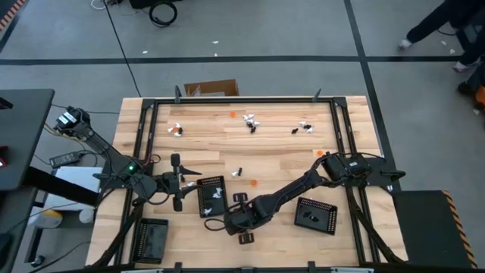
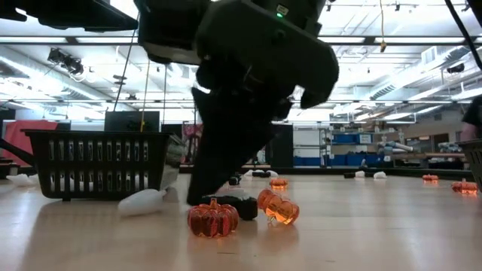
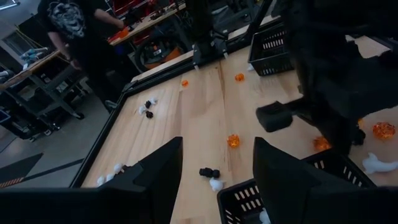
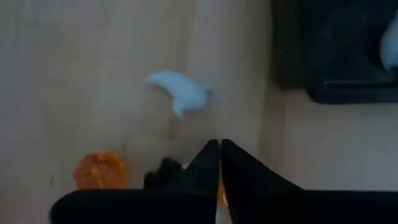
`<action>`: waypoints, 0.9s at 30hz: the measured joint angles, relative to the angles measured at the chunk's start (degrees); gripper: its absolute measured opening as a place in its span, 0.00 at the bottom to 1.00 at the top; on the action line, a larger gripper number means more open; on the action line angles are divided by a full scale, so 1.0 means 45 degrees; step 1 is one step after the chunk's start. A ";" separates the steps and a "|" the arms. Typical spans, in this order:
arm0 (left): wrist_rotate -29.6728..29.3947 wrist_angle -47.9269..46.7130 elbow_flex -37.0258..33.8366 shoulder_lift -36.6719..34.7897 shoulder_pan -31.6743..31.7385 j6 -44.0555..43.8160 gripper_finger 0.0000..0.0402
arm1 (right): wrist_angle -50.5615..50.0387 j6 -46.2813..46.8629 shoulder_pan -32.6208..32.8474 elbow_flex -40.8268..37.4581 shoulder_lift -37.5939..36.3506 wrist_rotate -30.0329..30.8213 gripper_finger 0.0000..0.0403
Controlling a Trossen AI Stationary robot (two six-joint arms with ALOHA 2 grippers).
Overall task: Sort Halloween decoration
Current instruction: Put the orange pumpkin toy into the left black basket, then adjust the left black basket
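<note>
My right gripper (image 4: pixel 219 163) fingers pinched together low on the table, white ghost piece (image 4: pixel 180 91) just ahead, orange pumpkin (image 4: pixel 99 170) beside them — should spread before grabbing; left gripper (image 3: pixel 214 180) half open, waiting.

Right gripper (image 2: pixel 226 197) and its arm block much of the low view, hiding part of a black piece (image 2: pixel 235 205). In the high view, scattered decorations at twelve o'clock (image 1: pixel 250 121) are too small to identify.
</note>
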 joint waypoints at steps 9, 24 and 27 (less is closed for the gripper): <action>0.0008 -0.0001 -0.0001 0.0000 0.0000 -0.0068 0.50 | -0.2956 0.1146 0.0158 0.1495 -0.0346 0.0368 0.27; 0.0043 0.0004 -0.0005 0.0000 0.0000 -0.0067 0.50 | -0.2632 0.1792 0.0220 0.0824 -0.0242 0.0570 0.46; 0.0043 0.0004 -0.0005 0.0000 0.0000 -0.0063 0.50 | -0.2677 0.1830 -0.0057 0.0824 -0.0244 0.0374 0.49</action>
